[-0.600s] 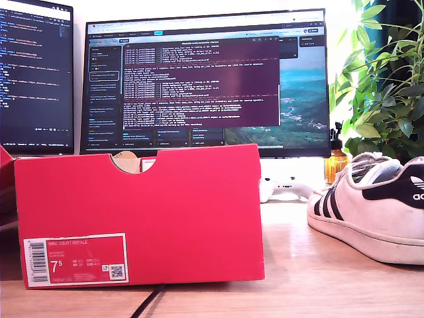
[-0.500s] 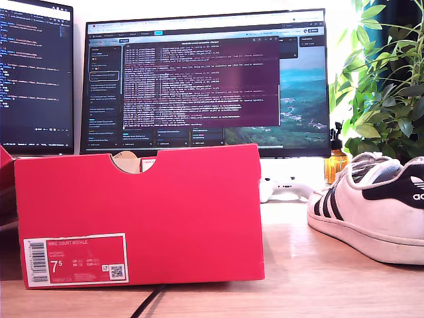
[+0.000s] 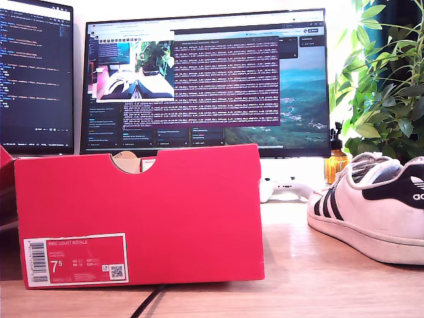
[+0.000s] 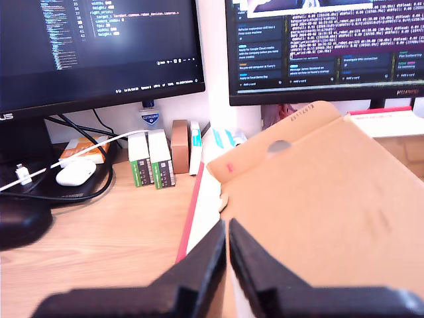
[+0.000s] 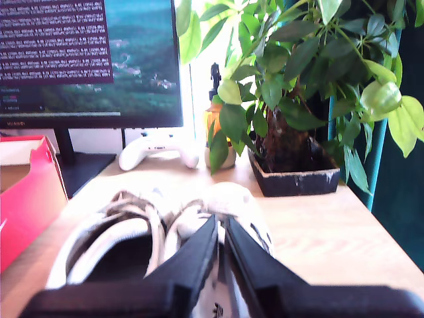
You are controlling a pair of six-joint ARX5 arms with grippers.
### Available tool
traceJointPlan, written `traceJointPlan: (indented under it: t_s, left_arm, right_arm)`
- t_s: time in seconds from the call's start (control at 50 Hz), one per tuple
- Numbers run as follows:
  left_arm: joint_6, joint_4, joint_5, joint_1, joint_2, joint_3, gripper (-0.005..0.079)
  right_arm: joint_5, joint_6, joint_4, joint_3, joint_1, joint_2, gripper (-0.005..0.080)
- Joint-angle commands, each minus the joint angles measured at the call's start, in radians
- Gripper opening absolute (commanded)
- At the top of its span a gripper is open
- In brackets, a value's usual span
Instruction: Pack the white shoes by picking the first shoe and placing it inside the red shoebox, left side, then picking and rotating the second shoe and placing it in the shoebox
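Exterior view: one red shoebox (image 3: 139,215) fills the lower left of the frame on the wooden desk (image 3: 318,278); one white shoe (image 3: 377,209) shows at the right edge. Two monitors (image 3: 205,83) stand behind.

First wrist view: my first gripper (image 4: 227,242) is clenched on nothing, its jaws pressed together above the box's open brown interior (image 4: 318,199).

Second wrist view: my second gripper (image 5: 220,235), also closed and empty, hangs over two white shoes (image 5: 132,232) lying side by side. One potted plant (image 5: 291,99) stands beyond, and the red box edge (image 5: 30,192) shows beside the shoes.
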Motion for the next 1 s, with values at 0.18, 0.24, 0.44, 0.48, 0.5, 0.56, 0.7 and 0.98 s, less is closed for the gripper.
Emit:
traceJointPlan:
  t_s: [0.18, 0.24, 0.44, 0.48, 0.5, 0.56, 0.7, 0.98]
  left_arm:
    - [-0.093, 0.174, 0.058, 0.0, -0.003, -0.021, -0.0013]
    - [-0.129, 0.21, 0.084, -0.002, -0.003, -0.012, -0.0013]
    - [-0.205, 0.156, 0.207, -0.002, -0.002, 0.104, -0.0018]
    - [-0.211, 0.122, 0.232, -0.002, 0.004, 0.138, -0.0018]
    - [-0.214, 0.099, 0.242, -0.001, 0.011, 0.159, -0.0018]
    - [-0.217, 0.031, 0.273, -0.002, 0.043, 0.223, -0.0018]
    - [-0.21, -0.168, 0.335, -0.002, 0.167, 0.388, -0.0018]
    - [-0.02, -0.515, 0.466, -0.017, 0.386, 0.64, -0.0018]
  right_arm:
    - [-0.003, 0.095, 0.166, 0.007, 0.008, -0.006, -0.0012]
    - [-0.002, 0.133, 0.174, 0.026, 0.008, -0.006, -0.0012]
    - [-0.002, 0.171, 0.087, 0.158, 0.008, -0.005, -0.0012]
    - [-0.002, 0.171, 0.043, 0.197, 0.008, 0.0, -0.0012]
    - [-0.003, 0.171, 0.019, 0.219, 0.008, 0.006, -0.0012]
    - [-0.006, 0.171, -0.051, 0.28, 0.008, 0.027, -0.0012]
    - [-0.058, 0.171, -0.195, 0.422, 0.008, 0.116, -0.0012]
    - [-0.092, 0.167, -0.386, 0.681, 0.008, 0.419, -0.0012]
